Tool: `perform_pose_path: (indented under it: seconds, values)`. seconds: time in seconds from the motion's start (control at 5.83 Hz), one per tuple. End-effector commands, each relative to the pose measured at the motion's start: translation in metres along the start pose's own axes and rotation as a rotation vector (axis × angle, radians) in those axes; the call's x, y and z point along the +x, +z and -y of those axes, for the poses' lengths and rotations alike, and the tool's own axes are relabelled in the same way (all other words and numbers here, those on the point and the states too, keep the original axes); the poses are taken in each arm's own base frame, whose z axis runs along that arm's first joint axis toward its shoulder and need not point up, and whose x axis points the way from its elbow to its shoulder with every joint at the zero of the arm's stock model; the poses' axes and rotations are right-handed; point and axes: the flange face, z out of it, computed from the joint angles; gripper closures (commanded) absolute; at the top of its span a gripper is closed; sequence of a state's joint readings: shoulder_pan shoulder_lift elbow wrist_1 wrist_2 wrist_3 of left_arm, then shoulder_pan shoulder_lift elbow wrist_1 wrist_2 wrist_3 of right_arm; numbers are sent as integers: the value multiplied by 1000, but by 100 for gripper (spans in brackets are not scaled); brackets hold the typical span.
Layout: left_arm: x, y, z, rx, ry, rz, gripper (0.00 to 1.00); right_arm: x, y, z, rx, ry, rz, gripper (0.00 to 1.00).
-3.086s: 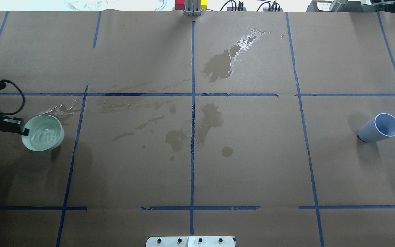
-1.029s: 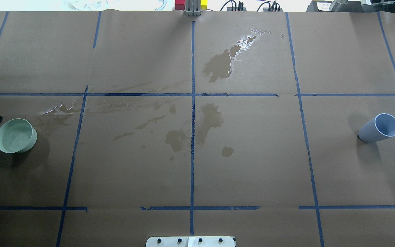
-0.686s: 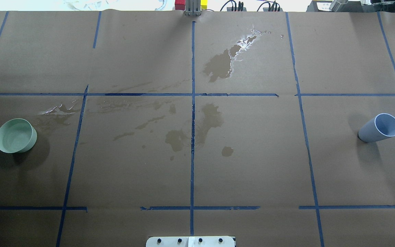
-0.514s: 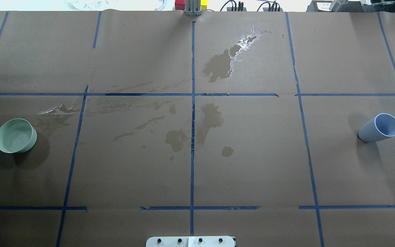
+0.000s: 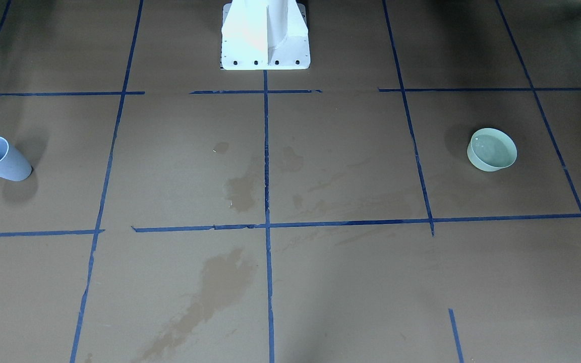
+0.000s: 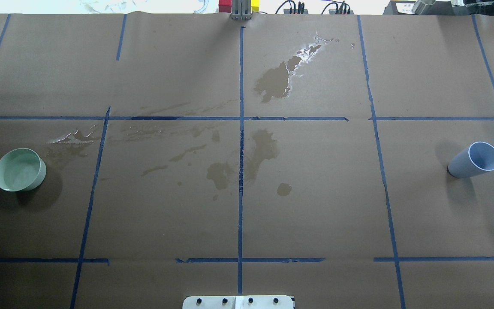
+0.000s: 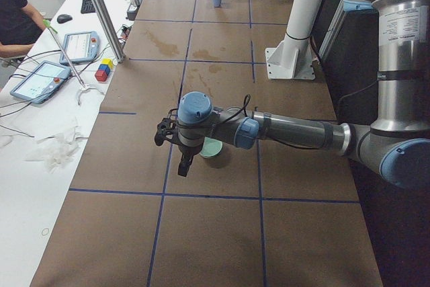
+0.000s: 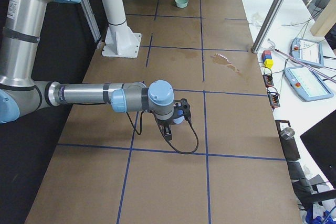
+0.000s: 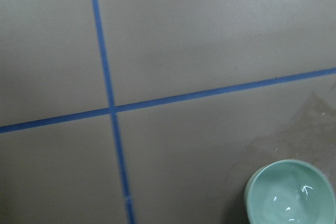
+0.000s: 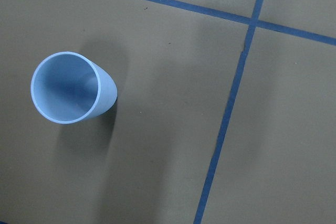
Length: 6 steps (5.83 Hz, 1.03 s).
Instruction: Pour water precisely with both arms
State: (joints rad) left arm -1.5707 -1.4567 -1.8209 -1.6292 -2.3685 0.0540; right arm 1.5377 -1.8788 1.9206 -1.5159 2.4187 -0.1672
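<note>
A pale green bowl (image 6: 19,169) stands on the brown paper at the table's left and also shows in the front view (image 5: 492,150). Water (image 9: 290,199) lies in it as a glossy sheen. A light blue cup (image 6: 475,160) stands at the far right, and the right wrist view shows it empty (image 10: 71,87). My left gripper (image 7: 181,159) hangs above and just beside the bowl (image 7: 215,154). My right gripper (image 8: 168,129) hangs well above the table's right end. Both show only in the side views, and both are open.
Dark wet stains mark the paper at the middle (image 6: 238,165) and far middle (image 6: 275,81). The white pedestal (image 5: 265,35) stands at the robot's edge. A metal post (image 7: 101,11) and a side table with tablets (image 7: 40,78) lie beyond the far edge.
My left gripper held the bowl's rim three seconds ago. The bowl now stands further left and the gripper has withdrawn off the overhead view's left edge. The cup has not moved.
</note>
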Motion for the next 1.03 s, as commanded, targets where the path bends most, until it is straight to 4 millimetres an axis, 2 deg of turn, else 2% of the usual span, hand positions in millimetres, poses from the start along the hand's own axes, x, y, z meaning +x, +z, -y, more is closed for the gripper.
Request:
perform_pose_path:
  seconds: [0.0,0.17,0.34,0.69,0.86]
  values:
    - [-32,6,-37,-128,-79,-11,0,8,4,-11,-19,13,-43,0]
    - [-35,12,-74,-159,-112,-14,0,11,6,-12,-25,18,-45,0]
    - [-37,15,-79,-165,-117,-15,0,11,7,-12,-25,19,-42,0]
    - [-31,9,-71,-153,-104,-16,0,10,7,-11,-25,21,-34,0]
    - [-30,8,-73,-152,-101,-19,0,11,8,-12,-28,38,-31,0]
